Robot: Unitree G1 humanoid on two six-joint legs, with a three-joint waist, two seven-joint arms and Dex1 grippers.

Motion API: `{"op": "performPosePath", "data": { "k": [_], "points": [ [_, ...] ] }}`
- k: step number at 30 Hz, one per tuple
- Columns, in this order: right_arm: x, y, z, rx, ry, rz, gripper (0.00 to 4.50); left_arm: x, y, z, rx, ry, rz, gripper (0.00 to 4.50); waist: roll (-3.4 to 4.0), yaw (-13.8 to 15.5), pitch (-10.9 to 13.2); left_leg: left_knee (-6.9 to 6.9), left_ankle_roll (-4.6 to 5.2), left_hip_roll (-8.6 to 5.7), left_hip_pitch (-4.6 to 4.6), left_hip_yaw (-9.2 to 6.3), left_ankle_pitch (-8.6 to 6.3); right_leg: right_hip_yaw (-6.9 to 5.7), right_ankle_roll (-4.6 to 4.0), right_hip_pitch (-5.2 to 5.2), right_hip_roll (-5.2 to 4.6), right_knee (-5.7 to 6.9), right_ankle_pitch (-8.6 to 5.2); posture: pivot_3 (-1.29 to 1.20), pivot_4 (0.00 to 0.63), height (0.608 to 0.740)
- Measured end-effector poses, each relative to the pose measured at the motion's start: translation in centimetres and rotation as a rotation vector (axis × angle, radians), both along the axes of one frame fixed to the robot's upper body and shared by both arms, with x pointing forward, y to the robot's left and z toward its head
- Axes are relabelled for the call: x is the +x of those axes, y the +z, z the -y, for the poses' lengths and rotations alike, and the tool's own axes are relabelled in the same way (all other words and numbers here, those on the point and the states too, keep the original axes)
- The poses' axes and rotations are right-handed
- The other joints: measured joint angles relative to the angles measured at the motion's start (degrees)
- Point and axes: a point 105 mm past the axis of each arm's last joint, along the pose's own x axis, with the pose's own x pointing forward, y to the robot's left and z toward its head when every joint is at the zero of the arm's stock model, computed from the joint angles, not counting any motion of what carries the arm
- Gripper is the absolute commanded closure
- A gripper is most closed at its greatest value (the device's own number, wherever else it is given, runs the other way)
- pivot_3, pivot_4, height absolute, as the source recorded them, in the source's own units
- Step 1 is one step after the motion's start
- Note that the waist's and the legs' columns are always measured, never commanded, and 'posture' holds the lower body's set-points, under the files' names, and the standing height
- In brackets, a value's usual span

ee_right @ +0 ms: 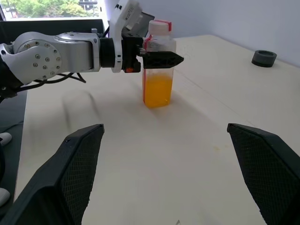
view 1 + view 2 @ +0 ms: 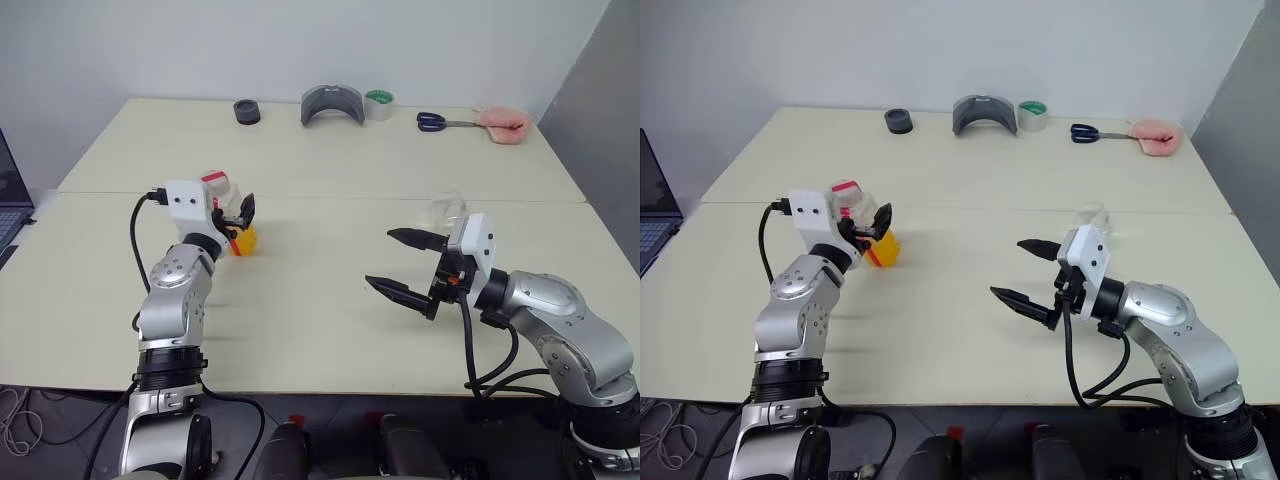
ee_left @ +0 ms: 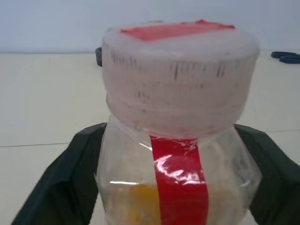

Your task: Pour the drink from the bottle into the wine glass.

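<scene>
The bottle [image 1: 158,56], clear plastic with a pink-red cap and a red label strip, stands upright on the table's left half. The orange drink [image 1: 158,91] fills its lower part. My left gripper [image 2: 236,215] is open around the bottle's upper body, with one black finger [image 3: 70,187] on each side. The wine glass [image 2: 447,208] stands on the right half, partly hidden behind my right wrist. My right gripper [image 2: 380,258] hovers open and empty in front of the glass, pointing toward the bottle.
Along the table's far edge lie a black round piece [image 2: 247,112], a grey curved object [image 2: 332,105], a tape roll [image 2: 379,103], scissors [image 2: 432,121] and a pink cloth [image 2: 503,123]. A laptop [image 2: 10,195] sits at the left border.
</scene>
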Motion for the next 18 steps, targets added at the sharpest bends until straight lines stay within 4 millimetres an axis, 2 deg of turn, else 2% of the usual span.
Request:
{"op": "performPosePath", "data": {
  "k": [18],
  "points": [
    [0.0, 0.0, 0.0, 0.0, 0.0, 0.0, 0.0, -0.2, 0.63, -0.12, 0.05, -0.011, 0.013, 0.03, 0.0, 0.0, 0.0, 0.0, 0.0, -0.01, 0.0, 0.0, 0.0, -0.01, 0.0, 0.0, 0.0, 0.0, 0.0, 0.0, 0.15, 0.74]
  ]
}}
